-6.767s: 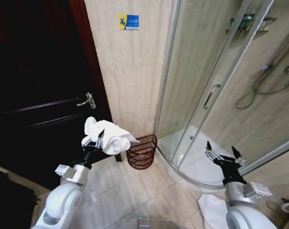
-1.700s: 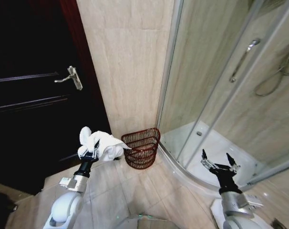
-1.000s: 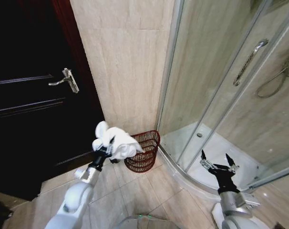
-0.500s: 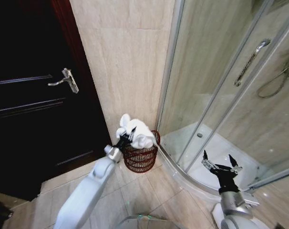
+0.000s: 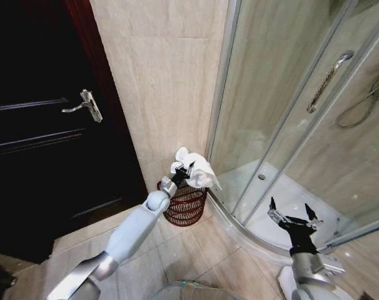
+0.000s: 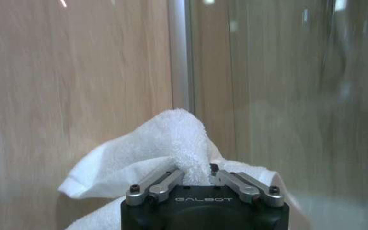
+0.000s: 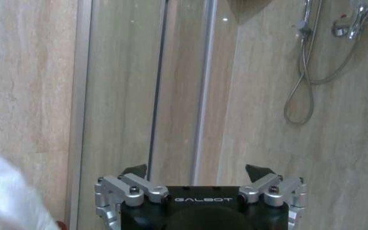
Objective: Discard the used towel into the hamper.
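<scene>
Since half a second ago the left arm has stretched farther out, carrying the towel (image 5: 194,170) from the near-left edge of the hamper (image 5: 184,203) to a spot above its far rim, close to the beige wall (image 5: 171,81) and the metal frame of the shower door (image 5: 222,94). From the head, the left gripper (image 5: 183,174) is clenched on the bunched white towel, which hangs over the hamper without touching it as far as one can tell. The hamper, a dark red wire basket, stands on the tiled floor (image 5: 177,250) in the corner between the wall and the curved shower base (image 5: 252,212). A dark door (image 5: 45,125) with a metal handle (image 5: 86,103) is off to the left. The right gripper (image 5: 294,217) hangs low on the right, near the shower glass, well apart from the hamper, its fingers spread wide and holding nothing.

At the left wrist, the left gripper (image 6: 197,173) has its fingers (image 6: 165,181) drawn close together on a fold of the towel (image 6: 152,158), which puffs up beyond them against the wall and the metal door frame (image 6: 178,52) (the hamper lies below this camera's sight).

At the right wrist, the right gripper (image 7: 197,173) points at the shower glass (image 7: 178,86), fingers (image 7: 134,171) released and apart; a shower hose (image 7: 305,76) hangs on the far wall, and a blurred white edge of the towel (image 7: 5,196) sits at one corner
</scene>
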`<state>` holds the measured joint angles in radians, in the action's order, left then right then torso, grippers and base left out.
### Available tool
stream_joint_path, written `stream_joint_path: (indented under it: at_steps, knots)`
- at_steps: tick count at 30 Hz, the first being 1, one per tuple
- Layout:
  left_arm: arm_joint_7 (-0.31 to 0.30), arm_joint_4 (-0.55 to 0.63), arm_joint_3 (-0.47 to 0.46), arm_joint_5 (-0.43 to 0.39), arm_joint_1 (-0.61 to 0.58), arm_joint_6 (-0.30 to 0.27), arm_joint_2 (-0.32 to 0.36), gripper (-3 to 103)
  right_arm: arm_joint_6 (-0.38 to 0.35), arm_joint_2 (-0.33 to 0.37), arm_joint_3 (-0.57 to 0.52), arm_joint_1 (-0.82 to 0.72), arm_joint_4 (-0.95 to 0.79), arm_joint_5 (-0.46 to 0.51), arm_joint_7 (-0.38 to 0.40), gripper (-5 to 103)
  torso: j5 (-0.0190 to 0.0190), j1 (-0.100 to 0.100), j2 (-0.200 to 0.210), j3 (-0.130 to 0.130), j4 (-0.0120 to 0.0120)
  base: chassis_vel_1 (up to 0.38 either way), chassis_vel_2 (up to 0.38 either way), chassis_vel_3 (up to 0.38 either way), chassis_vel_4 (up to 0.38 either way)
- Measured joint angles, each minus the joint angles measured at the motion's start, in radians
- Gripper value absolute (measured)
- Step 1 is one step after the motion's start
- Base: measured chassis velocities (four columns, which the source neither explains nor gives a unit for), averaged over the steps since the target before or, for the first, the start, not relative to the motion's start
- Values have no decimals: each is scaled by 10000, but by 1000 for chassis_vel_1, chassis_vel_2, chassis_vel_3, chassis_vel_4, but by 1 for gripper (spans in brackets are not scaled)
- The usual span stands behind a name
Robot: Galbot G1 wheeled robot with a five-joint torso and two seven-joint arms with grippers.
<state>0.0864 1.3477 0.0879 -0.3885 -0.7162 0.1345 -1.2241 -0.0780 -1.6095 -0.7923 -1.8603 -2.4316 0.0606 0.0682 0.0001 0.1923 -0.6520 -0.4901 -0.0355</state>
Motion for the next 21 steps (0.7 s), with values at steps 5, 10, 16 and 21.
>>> stream_joint_path:
  at_steps: [5,10,16,21]
  knots:
    - [-170,-414,174,853,210,-1358,66,9,33,2,10,-2,-24,46,7,100,0,0,-2,0,-2,0,0,0,0]
    - [-99,-110,354,610,427,-2896,162,11,157,7,23,-51,-22,42,16,100,1,0,-5,0,0,0,0,0,0]
    - [-60,-289,553,601,618,-3326,6,32,240,10,-37,-190,-120,67,14,100,0,0,-5,-1,2,0,0,0,0]
    - [-28,-34,556,539,620,-3571,55,48,244,12,-137,-217,-182,146,63,100,0,0,-5,-1,1,0,0,0,0]
